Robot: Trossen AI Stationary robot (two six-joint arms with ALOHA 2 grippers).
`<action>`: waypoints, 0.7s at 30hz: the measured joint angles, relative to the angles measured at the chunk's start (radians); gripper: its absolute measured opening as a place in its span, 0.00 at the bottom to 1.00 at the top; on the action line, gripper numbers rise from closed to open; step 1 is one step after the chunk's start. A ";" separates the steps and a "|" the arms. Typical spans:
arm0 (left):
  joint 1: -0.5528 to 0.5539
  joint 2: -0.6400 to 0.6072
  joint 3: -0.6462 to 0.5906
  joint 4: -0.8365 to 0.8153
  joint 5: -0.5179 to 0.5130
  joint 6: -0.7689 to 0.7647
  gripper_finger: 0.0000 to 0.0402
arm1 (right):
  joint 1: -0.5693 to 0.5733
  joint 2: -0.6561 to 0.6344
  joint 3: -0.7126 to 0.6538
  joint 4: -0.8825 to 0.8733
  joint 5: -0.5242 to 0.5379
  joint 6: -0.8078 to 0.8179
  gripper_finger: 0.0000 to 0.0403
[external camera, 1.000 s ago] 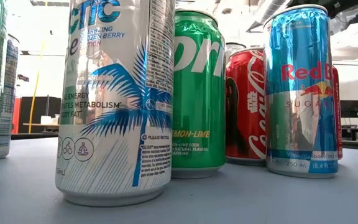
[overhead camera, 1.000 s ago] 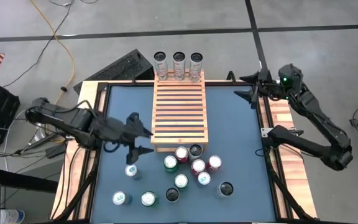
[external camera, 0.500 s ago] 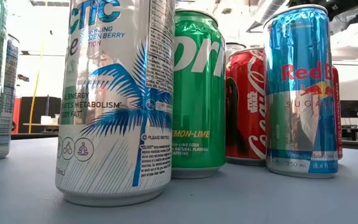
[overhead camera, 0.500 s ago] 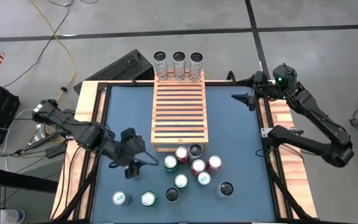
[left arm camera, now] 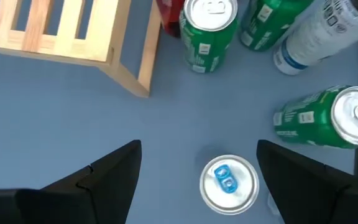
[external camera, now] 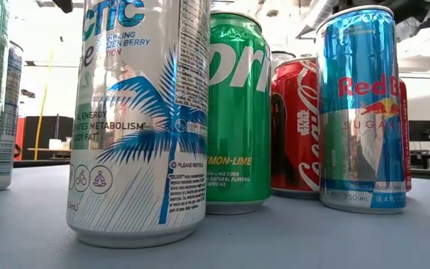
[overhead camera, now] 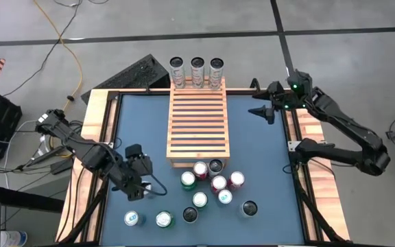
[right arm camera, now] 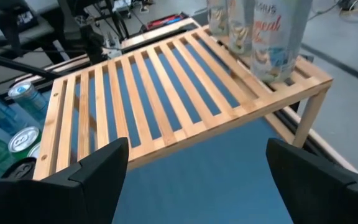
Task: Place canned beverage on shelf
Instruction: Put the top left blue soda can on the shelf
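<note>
Left gripper: wide apart, holding nothing. It hangs right over a silver can with a blue tab, which stands on the blue table.
Right gripper: wide apart, holding nothing. It waits by the table's right edge, near the far end of the shelf.
Shelf: a wooden rack in the middle of the table.
Three tall cans: in a row on the shelf's far end.
Other cans: standing together on the table, just past the shelf's near end.
</note>
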 joint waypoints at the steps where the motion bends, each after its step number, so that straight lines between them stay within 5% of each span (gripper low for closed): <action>1: -0.004 0.000 0.000 0.004 -0.001 0.000 0.76 | 0.004 0.008 0.000 0.002 0.000 0.003 0.90; 21: -0.058 0.132 -0.001 0.025 0.093 0.125 0.76 | 0.016 0.068 0.000 0.043 0.002 0.043 0.90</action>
